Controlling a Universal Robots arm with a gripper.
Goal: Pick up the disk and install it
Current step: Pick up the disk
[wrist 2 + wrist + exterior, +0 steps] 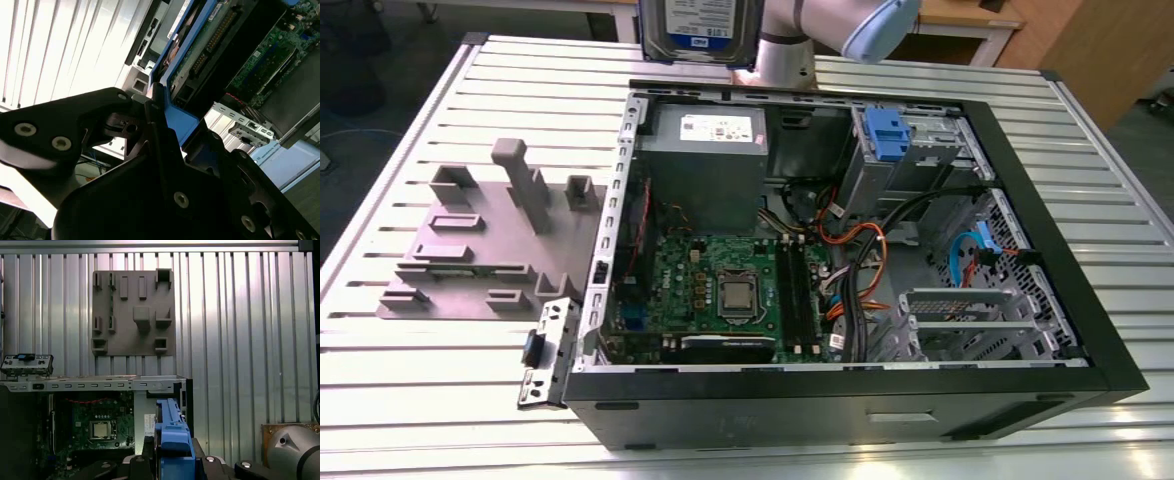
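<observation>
Exterior view is showing the flat silver rectangular disk in its bright blue plastic carrier hanging upright at top centre. The black tool is gripping its frame tight. The metal drive bay is sitting lower right of it.

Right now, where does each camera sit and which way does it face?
Exterior view: off the arm, above the table, looking down into the computer case; the arm and the disk show at its top.
First wrist view: on the wrist, looking down past the gripper and disk at the computer case and grey fixture.
Second wrist view: close behind the gripper, looking along the disk.
Shared: both wrist views show the gripper shut on the disk.
</observation>
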